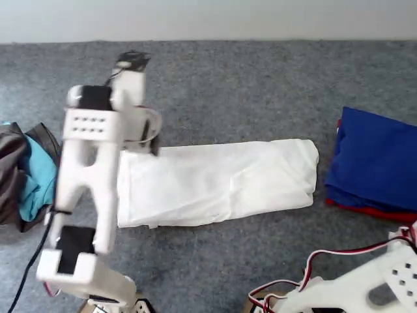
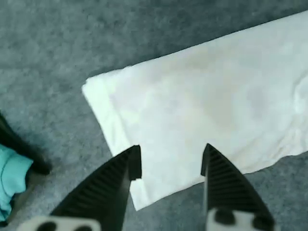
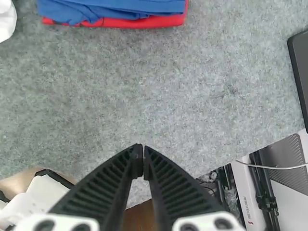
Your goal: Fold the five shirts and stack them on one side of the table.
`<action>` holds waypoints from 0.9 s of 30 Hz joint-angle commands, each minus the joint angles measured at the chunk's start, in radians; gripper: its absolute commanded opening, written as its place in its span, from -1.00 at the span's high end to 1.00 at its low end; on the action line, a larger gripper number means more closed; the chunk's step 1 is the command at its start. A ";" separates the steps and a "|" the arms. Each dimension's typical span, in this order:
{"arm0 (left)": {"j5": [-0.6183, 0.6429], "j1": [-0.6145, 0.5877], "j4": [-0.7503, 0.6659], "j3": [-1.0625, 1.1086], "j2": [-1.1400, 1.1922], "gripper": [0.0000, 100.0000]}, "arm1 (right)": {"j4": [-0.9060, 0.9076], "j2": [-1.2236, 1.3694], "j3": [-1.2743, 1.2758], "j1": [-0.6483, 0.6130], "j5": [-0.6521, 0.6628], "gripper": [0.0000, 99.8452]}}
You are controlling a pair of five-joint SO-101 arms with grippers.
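Left pincer [image 2: 172,155] released over folded white shirt [image 1: 215,179], right pincer [image 3: 143,155] clenched empty

Shirts: five in total.
- One white shirt [image 1: 215,182], folded.
- One blue shirt [image 1: 374,156] and one red shirt [image 1: 365,210], folded, forming one stack of two.
- One teal shirt [image 1: 36,179] and one dark grey shirt [image 1: 10,163], unfolded, forming one heap.

Arms: two, left arm [image 1: 88,189] and right arm [image 1: 365,287].

Grippers: two, left gripper [image 2: 171,161] and right gripper [image 3: 143,161].
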 commanded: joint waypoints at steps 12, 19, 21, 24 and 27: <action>-0.077 -0.153 -0.457 0.591 -0.006 0.50 | 0.038 -0.024 -0.005 -0.005 0.012 0.97; -0.077 -0.210 -0.491 0.414 0.222 0.50 | 0.038 -0.024 -0.005 -0.005 0.012 0.97; -0.077 -0.210 -0.436 0.329 0.295 0.50 | 0.038 -0.024 -0.005 -0.007 0.012 0.97; -0.069 -0.212 -0.373 0.231 0.407 0.51 | 0.038 -0.024 -0.005 -0.007 0.012 0.97; -0.057 -0.210 -0.308 0.136 0.500 0.55 | 0.038 -0.024 -0.005 -0.004 0.012 0.97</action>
